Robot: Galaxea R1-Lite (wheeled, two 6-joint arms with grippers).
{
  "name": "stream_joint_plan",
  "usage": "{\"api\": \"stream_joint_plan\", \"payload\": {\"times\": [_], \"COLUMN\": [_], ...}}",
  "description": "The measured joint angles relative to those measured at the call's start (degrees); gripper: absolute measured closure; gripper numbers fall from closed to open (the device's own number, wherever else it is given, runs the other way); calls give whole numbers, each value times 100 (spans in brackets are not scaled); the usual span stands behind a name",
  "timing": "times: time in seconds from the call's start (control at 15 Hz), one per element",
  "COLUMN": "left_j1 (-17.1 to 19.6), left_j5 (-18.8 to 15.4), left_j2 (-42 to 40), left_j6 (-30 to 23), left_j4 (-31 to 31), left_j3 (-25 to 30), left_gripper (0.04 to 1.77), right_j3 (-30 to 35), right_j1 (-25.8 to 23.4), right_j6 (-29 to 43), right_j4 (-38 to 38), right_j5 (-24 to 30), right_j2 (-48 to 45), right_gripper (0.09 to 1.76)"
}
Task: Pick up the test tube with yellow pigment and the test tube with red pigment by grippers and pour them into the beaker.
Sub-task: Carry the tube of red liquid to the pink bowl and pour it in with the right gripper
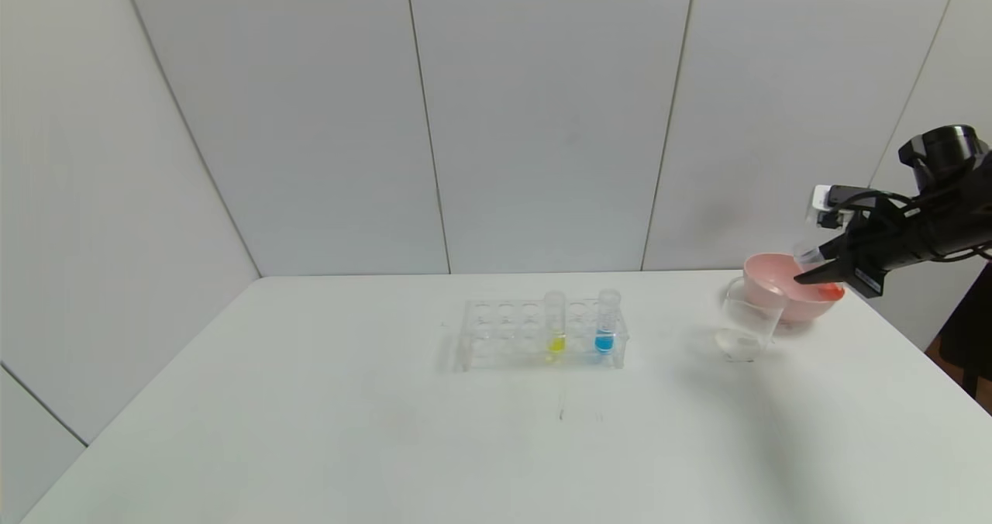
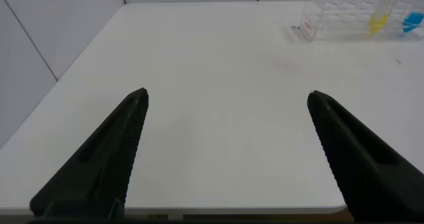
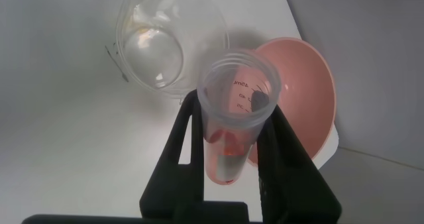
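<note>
1. the test tube with red pigment is clear, round-bottomed plastic with printed markings, a little red-orange liquid inside.
2. the right gripper clamps it, tilted, above the smooth pink bowl, near the clear beaker.
3. the test tube with yellow pigment stands in the transparent rack beside a blue tube.
4. the left gripper hangs spread open over the white table.

This looks like a lab bench set up for robot trials: a plain white table boxed in by bare white panel walls, with a clear tube rack holding tubes of coloured liquid, a glass beaker and a pink bowl beside it.
</note>
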Motion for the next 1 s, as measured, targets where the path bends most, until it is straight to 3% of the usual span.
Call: {"api": "stream_joint_plan", "payload": {"times": [0.47, 1.0], "left_j1": [0, 0], "left_j5": [0, 0], "left_j2": [0, 0], "left_j6": [0, 0], "left_j4": [0, 0], "left_j3": [0, 0], "left_gripper": [9, 9], "right_j3": [45, 26], "right_j1": [0, 22], "right_j6": [-34, -547], "right_j4": [7, 0], "right_j5": [-28, -24], "right_j2": [17, 17], "right_gripper": [133, 133]}}
